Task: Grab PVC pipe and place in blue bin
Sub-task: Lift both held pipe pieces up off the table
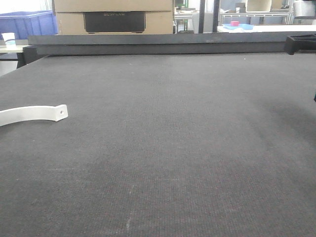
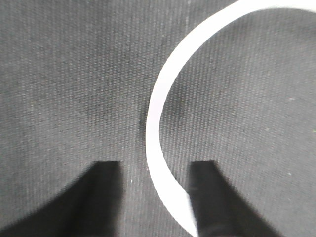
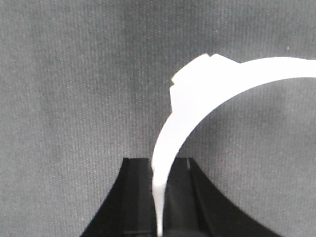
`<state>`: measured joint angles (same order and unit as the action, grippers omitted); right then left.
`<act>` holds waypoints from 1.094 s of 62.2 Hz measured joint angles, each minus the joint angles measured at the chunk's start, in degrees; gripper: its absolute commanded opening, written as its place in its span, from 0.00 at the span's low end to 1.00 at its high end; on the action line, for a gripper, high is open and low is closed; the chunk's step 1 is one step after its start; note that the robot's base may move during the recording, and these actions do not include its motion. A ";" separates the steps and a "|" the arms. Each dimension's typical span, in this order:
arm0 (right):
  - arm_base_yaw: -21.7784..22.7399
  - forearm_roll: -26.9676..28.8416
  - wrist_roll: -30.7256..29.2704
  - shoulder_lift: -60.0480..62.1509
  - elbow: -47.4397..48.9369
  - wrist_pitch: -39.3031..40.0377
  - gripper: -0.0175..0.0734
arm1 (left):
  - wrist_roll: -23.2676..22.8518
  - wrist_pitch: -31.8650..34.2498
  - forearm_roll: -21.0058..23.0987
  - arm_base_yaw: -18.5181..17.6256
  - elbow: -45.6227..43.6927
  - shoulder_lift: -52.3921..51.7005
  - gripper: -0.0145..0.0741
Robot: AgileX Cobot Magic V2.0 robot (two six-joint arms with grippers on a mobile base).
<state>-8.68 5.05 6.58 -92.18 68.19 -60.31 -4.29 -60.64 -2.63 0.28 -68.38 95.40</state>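
A white curved PVC piece (image 1: 32, 114) lies on the dark mat at the left edge of the front view; neither gripper shows there. In the left wrist view my left gripper (image 2: 154, 168) is open, low over the mat. A white curved PVC piece (image 2: 155, 113) lies between its fingers, close against the right finger (image 2: 212, 197). In the right wrist view my right gripper (image 3: 158, 163) is shut on the thin end of a white curved PVC piece (image 3: 197, 94), which arcs up and to the right above the mat. A blue bin (image 1: 24, 22) stands beyond the table at the far left.
A dark grey mat (image 1: 168, 148) covers the table, with a raised dark rail (image 1: 158, 44) along its far edge. Cardboard boxes (image 1: 113, 17) and shelving stand behind it. A small dark part (image 1: 314, 96) shows at the right edge.
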 measured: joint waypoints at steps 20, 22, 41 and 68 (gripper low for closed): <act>0.00 0.00 0.00 0.00 0.00 0.48 0.01 | -0.12 1.58 0.23 0.00 0.36 5.41 0.50; 0.00 0.00 0.00 0.00 0.00 0.48 0.01 | -0.12 1.66 0.35 0.00 0.36 5.78 0.50; 0.00 0.00 -0.12 0.00 0.00 0.48 0.01 | -0.22 1.86 1.36 0.00 0.48 6.64 0.16; 0.00 0.00 -0.12 0.00 0.00 0.69 0.01 | -0.26 1.56 2.18 0.00 0.48 6.12 0.04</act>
<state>-8.68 5.05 6.46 -92.18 68.19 -59.62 -4.55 -59.09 -0.46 0.28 -67.90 101.52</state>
